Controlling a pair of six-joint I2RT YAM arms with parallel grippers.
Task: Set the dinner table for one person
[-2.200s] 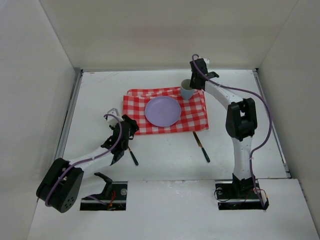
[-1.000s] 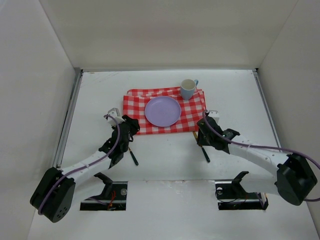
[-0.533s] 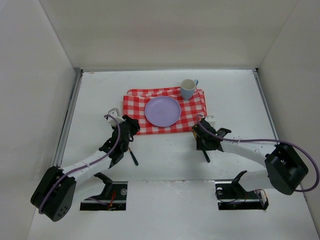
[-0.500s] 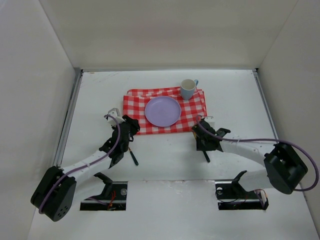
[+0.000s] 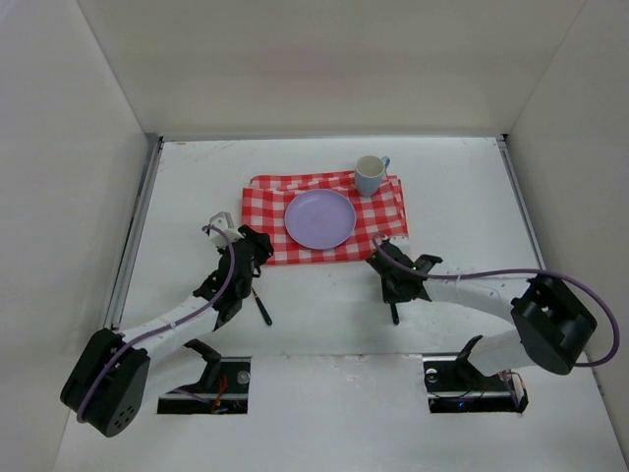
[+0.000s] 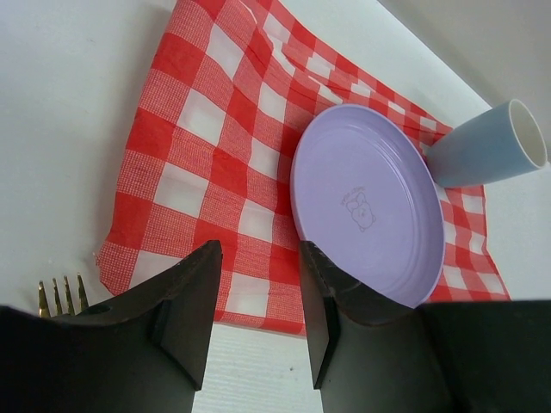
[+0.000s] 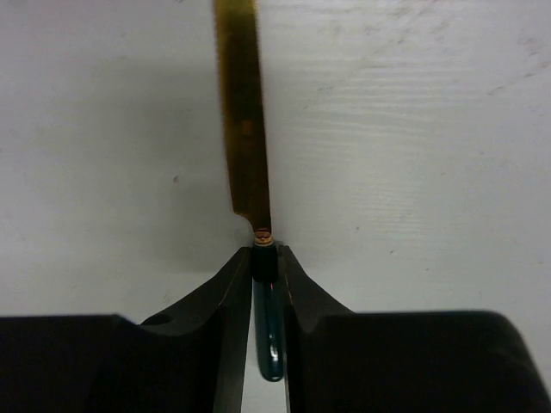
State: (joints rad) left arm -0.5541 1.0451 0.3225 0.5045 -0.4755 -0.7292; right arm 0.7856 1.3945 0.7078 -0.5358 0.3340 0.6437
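right gripper is pinching the gold-bladed table knife with dark teal handle at the handle's neck, jaws closed tight on it. the blade is pointing straight ahead of the gripper and held just above the matte-white rectangular worktop, which is directly underneath. judgement: the low grip is keeping the knife level for moving it toward the red-and-white checked cloth ahead.

left gripper is hovering with jaws apart and nothing between them. the gold-tined fork is lying just outside one finger. ahead of it, the round lilac plate is sitting on the cloth, with the pale blue cup beyond. judgement: the cutlery is probably meant to flank the plate.
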